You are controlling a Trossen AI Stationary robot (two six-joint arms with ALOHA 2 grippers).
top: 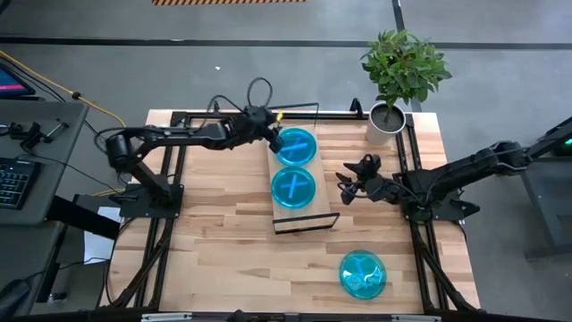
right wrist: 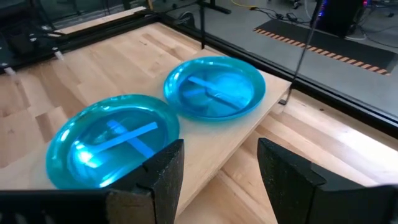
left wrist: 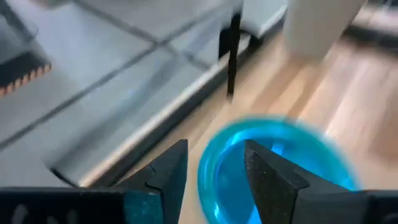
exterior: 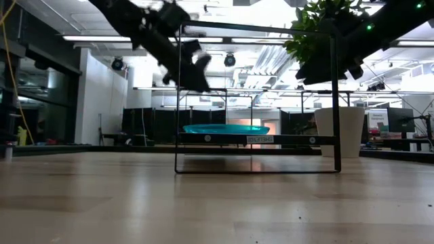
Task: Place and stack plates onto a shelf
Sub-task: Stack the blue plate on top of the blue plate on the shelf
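Two cyan-blue plates lie side by side on the light-wood shelf (top: 308, 215): the far plate (top: 296, 146) and the near plate (top: 293, 188). A third plate (top: 362, 274) rests on the tabletop near the table's near right. My left gripper (top: 273, 139) is open and hovers above the far plate's left rim (left wrist: 208, 174); in the low view it (exterior: 196, 74) stands well above the plate (exterior: 224, 129). My right gripper (top: 345, 184) waits open just right of the shelf, facing both plates (right wrist: 214, 87) (right wrist: 112, 140).
A potted plant (top: 386, 121) in a white pot stands at the table's far right corner, close to the shelf's far end. The shelf's thin black frame (exterior: 336, 102) rises above the board. Bare planked tabletop (top: 214, 241) lies left of the shelf and toward the near edge.
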